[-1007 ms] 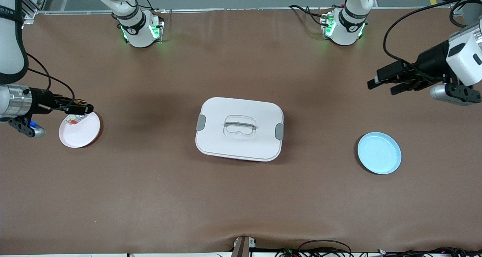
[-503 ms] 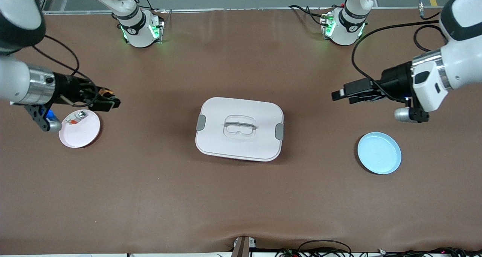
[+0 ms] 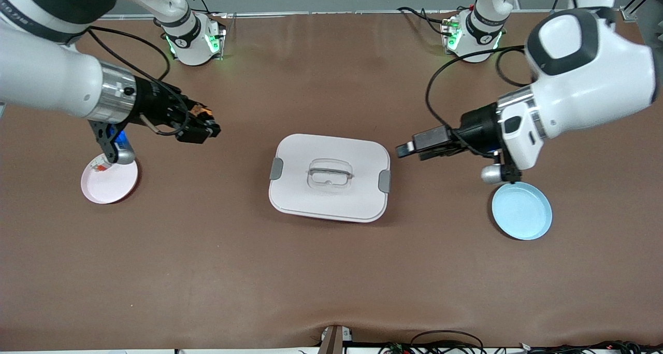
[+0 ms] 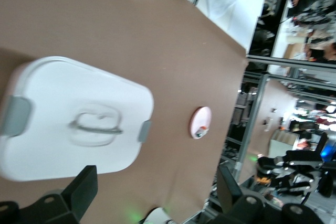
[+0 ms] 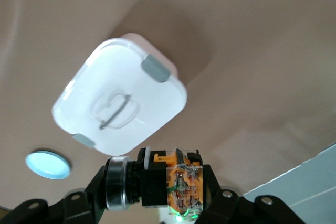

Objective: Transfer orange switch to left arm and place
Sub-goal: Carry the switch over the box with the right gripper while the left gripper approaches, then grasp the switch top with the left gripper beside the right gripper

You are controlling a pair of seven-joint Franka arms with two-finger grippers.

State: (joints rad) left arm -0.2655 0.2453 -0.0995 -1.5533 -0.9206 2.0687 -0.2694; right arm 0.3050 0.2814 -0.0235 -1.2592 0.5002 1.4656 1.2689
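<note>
The orange switch (image 3: 201, 110), a black body with an orange and clear block (image 5: 181, 183) and a silver ring, is held in my right gripper (image 3: 205, 128), which is shut on it. This gripper hangs over bare table between the pink plate (image 3: 116, 185) and the white box (image 3: 329, 198). My left gripper (image 3: 411, 150) is open and empty, over the table just off the box's end toward the left arm. In the left wrist view its fingers (image 4: 84, 190) frame the box (image 4: 47, 145) and the pink plate (image 4: 201, 116). The box (image 5: 105, 87) also appears in the right wrist view.
A small silver and red part (image 3: 101, 165) lies on the pink plate. A light blue plate (image 3: 521, 210) sits empty toward the left arm's end, under the left wrist. The box stands mid-table between the two grippers.
My right gripper has carried the switch away from the pink plate toward the box. My left gripper, still open, has swung in toward the box from the table's end.
</note>
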